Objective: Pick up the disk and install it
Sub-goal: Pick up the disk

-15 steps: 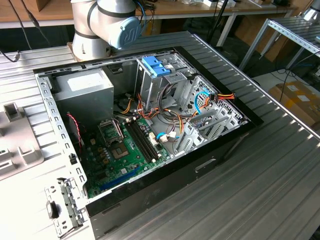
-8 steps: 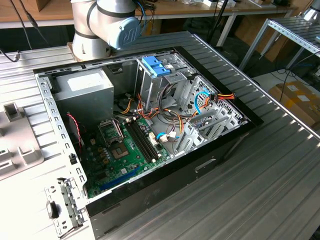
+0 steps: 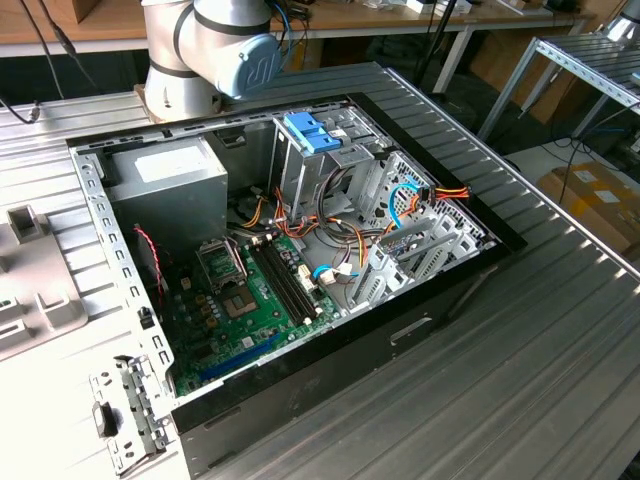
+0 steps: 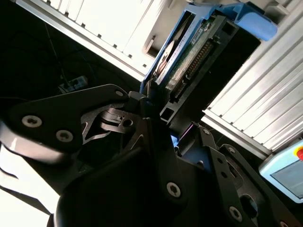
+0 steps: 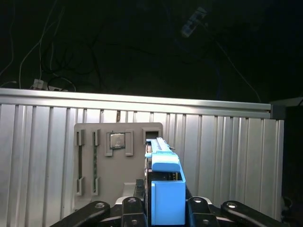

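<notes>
Beyond the gripper (image 5: 164, 208), a grey parts tray (image 5: 88, 156) lay on the ribbed table (image 5: 227, 156). A small square chip (image 5: 116, 140) sat in one of its recesses, and one of its long slots held a thin green memory stick. The jaws were clamped narrow on one end of the disk (image 5: 163, 165), which stood out edge-on past the fingertips, likely to suit a bay. The open computer case (image 3: 95, 215) held a motherboard (image 3: 250, 300) and a drive cage (image 3: 300, 170).

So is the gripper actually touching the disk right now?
Touching. In the first wrist view the gripper sits tight against both sides of the disk, with no gap; the second wrist view shows the disk clamped at one end.
</notes>
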Robot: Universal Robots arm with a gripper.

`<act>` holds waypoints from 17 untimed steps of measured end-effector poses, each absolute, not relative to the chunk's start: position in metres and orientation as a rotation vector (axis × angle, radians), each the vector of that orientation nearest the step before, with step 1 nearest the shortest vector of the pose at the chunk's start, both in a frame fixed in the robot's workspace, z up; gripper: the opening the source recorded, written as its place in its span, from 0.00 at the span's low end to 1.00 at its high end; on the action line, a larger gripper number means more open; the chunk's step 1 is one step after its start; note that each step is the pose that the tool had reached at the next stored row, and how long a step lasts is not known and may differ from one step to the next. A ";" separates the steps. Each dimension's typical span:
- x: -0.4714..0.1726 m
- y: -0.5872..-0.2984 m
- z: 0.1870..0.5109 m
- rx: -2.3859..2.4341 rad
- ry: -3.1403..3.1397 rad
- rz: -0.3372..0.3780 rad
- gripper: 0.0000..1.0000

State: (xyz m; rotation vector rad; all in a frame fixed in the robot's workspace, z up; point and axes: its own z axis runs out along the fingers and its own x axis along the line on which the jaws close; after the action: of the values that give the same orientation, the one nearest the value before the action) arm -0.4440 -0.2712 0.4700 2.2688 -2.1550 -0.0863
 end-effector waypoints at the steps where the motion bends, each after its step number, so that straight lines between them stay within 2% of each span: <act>1: -0.444 -0.272 0.470 2.269 -2.155 -0.086 0.36; 17: -0.444 -0.295 0.470 2.269 -2.155 -0.086 0.36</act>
State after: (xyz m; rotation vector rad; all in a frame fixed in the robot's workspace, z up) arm -0.4440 -0.2948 0.4701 2.2688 -2.1550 -0.0862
